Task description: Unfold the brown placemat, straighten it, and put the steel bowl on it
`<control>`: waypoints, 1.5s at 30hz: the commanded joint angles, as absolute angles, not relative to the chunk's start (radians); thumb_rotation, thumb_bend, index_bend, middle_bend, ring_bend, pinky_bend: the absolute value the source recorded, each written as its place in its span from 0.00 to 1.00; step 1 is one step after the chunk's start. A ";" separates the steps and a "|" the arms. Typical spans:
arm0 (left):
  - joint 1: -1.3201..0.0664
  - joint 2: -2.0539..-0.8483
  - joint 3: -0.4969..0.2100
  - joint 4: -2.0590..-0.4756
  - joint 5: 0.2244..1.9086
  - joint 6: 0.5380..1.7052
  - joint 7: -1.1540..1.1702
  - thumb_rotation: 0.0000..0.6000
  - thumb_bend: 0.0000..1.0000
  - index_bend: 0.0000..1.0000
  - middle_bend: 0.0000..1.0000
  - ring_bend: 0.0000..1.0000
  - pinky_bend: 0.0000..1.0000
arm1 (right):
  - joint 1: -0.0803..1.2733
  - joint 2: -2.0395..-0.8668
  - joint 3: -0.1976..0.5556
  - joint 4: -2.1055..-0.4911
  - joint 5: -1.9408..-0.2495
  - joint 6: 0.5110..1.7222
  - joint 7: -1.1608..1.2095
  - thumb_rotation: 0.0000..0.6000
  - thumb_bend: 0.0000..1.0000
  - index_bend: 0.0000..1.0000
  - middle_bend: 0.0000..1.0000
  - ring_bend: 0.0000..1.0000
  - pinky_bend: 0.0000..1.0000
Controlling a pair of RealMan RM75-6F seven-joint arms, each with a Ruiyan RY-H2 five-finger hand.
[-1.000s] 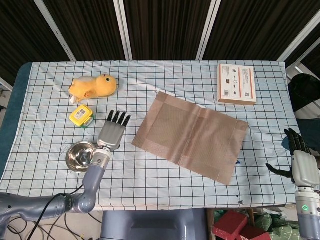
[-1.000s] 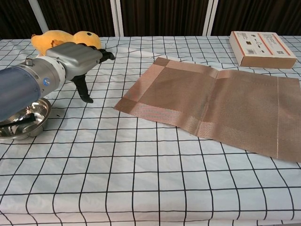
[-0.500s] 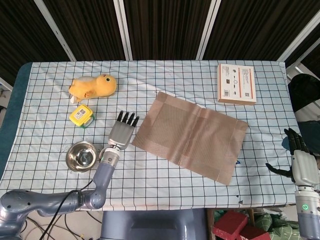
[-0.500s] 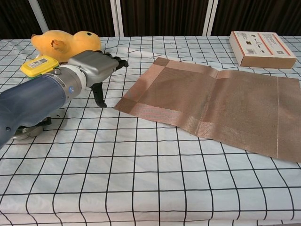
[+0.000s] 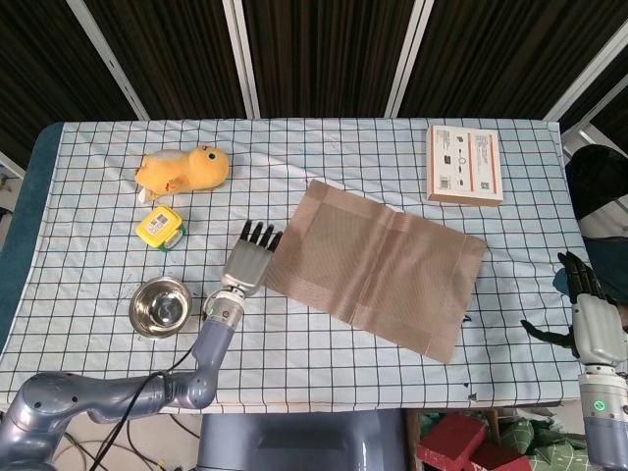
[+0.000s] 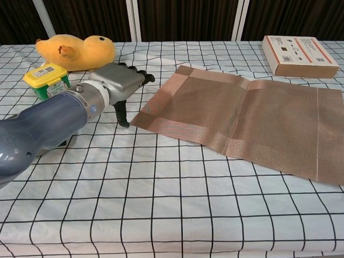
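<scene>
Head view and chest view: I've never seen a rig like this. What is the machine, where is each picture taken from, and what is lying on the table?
This is a two-armed robot with human-like hands, steered remotely by a person. The head view looks down from above; the chest view looks across the table from lower down.

On the checked tablecloth lie a brown placemat, already spread open but lying askew, a steel bowl, a yellow plush duck, a small yellow and green box and a flat cardboard box.

The left hand holds nothing; its fingers reach toward the placemat's left edge. The right hand hangs open beside the table.
</scene>
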State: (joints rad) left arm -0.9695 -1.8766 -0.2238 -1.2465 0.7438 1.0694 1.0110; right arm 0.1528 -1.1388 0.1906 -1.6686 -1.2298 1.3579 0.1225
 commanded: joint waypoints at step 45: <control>-0.986 -1.964 -0.210 -1.099 0.851 1.027 0.915 1.00 0.37 0.16 0.11 0.00 0.08 | 0.149 -1.132 0.205 -1.681 -1.211 1.333 0.145 1.00 0.06 0.00 0.00 0.00 0.16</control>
State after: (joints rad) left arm -0.9861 -1.9628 -0.2092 -1.1013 0.8492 1.0279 0.9176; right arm 0.1492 -1.1316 0.2047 -1.6812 -1.2111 1.3330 0.1453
